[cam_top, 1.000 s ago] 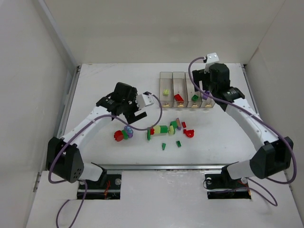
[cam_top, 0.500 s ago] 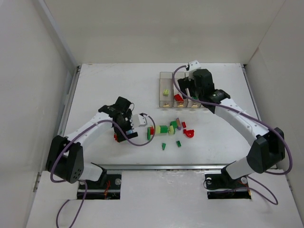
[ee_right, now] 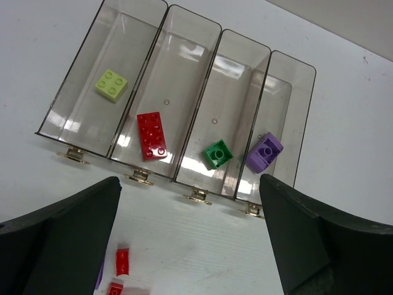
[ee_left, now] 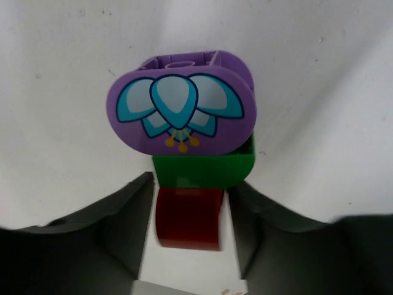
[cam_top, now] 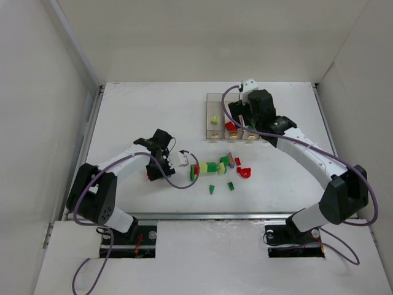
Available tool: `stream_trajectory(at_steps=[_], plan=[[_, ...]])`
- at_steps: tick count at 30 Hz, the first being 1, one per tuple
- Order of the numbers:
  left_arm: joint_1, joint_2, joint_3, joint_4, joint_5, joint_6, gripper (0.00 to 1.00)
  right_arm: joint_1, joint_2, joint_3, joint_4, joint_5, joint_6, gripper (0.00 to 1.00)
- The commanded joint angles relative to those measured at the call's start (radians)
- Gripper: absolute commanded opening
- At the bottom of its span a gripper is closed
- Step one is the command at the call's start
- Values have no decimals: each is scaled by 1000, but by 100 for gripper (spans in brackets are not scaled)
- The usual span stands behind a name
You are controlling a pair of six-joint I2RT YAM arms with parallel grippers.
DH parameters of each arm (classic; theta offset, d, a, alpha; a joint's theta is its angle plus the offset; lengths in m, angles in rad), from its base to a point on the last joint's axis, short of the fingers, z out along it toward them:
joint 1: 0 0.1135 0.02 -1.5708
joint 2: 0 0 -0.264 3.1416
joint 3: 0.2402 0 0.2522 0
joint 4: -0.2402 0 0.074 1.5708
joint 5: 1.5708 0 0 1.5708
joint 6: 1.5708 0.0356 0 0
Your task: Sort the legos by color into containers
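Note:
A lego clump lies on the table: a purple brick (ee_left: 181,107) with a flower print, a green one (ee_left: 202,169) and a red one (ee_left: 187,215). My left gripper (ee_left: 191,200) is down over it, jaws drawn in against the red brick's sides, with a thin sliver showing on the right. From above, the left gripper (cam_top: 157,171) covers nearly all of the clump. The containers (ee_right: 194,13) hold a yellow-green brick (ee_right: 112,85), a red brick (ee_right: 151,135), a green brick (ee_right: 218,153) and a purple brick (ee_right: 266,152), one per bin. My right gripper (ee_right: 190,246) hangs open and empty above their near ends.
More loose legos (cam_top: 212,166) lie in a row mid-table, with a red arch (cam_top: 244,173) and two small green pieces (cam_top: 211,189) near them. Small red pieces (ee_right: 123,261) show below the containers (cam_top: 214,98). White walls enclose the table on three sides.
My left gripper dropped onto the clump and its jaws narrowed around the red brick. My right gripper swung left from the rightmost bin to the middle bins, then held still.

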Motion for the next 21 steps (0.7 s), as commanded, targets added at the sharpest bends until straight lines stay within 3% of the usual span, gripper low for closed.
stream_trajectory(at_steps=[1,5,6,8,14,21], plan=[[6,30,48,-10,29,-28,45,11,-12,3,29,16,-2,100],[6,30,48,-29,49,-28,28,11,-21,-6,29,16,-2,100],[6,30,48,-30,49,-28,15,11,-21,-6,29,16,-2,100],[6,21,57,-30,49,-28,0,11,-31,-6,29,16,-2,100],[6,1,88,-39,58,-38,0,11,-53,24,8,-47,-11,100],[6,-94,230,38,113,-119,0,11,-107,104,-39,-168,-32,100]])
